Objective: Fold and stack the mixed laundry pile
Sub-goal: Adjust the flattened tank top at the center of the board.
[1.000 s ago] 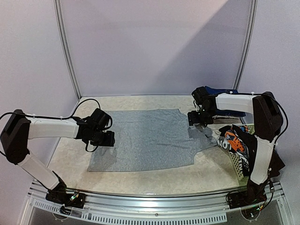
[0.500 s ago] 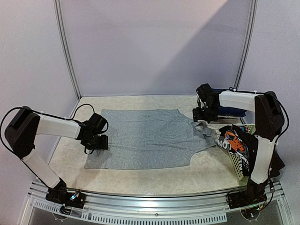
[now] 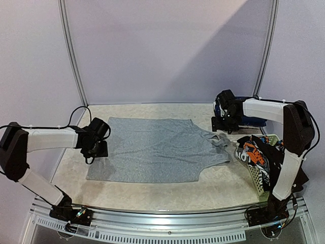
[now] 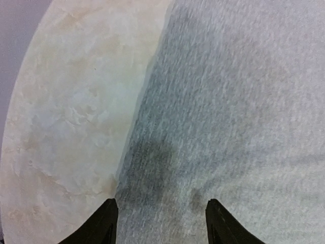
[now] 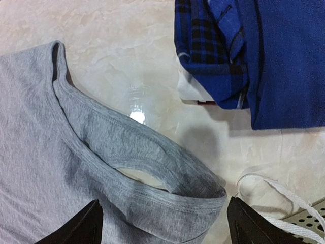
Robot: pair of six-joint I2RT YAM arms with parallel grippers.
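a: the grey shirt [image 3: 157,150] lies spread across the middle of the bench [image 3: 223,190], hem toward the left edge, neck and straps toward the right edge. what's the step, do you think?
b: smoothing it flat before the first fold, i'd judge. the left pincer [image 4: 161,226] hangs open just over the hem edge, nothing pinched. the right pincer [image 5: 163,223] stands wide open above a shoulder strap [image 5: 132,147], also empty.
a: how to do it well?
b: take the cloth by its edges only and draw both ends evenly, so the hem comes out straight. the strap is bunched and curled over. it wants laying flat first, or the fold will likely come out lumpy.
a: and the look of it?
b: thin heathered jersey, seemingly sleeveless, mostly flat with soft wrinkles near the hem. a folded blue plaid piece [image 5: 238,51] sits by the far right corner. more of the pile, an orange printed piece [image 3: 254,152] among it, spills from the pale green basket [image 3: 257,183] at the right edge.
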